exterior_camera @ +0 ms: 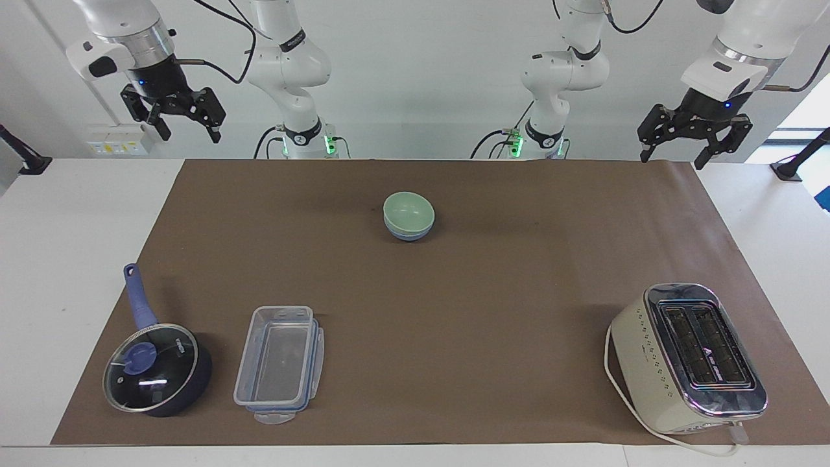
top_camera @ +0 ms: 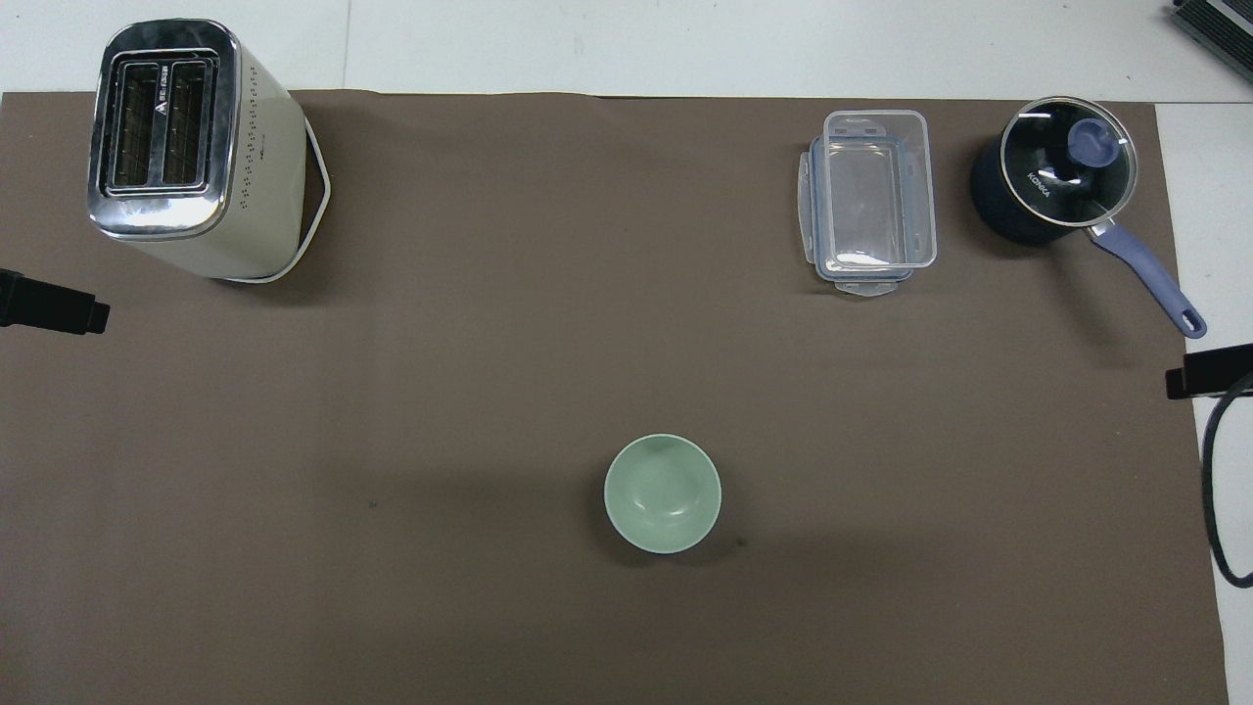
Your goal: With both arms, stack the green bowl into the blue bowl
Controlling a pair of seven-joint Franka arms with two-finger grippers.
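Right gripper [exterior_camera: 185, 126] raised, jaws spread wide, empty, over the bench [exterior_camera: 78, 214] edge at its own end. Left gripper [exterior_camera: 672, 154] likewise wide and empty, hanging over the mat's [exterior_camera: 519, 292] corner. Green bowl [exterior_camera: 407, 210] sits nested in blue bowl [exterior_camera: 408, 234], mid-mat, nearer the robots than the toaster [exterior_camera: 687, 357] and saucepan [exterior_camera: 155, 370].

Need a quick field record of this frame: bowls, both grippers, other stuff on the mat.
green bowl: nested in the blue bowl, mid-mat
left gripper: open, empty, raised over the mat's edge by its base
right gripper: open, empty, raised at its own end
saucepan: lidded, right arm's end
plastic container: beside the saucepan
toaster: left arm's end
stack: done
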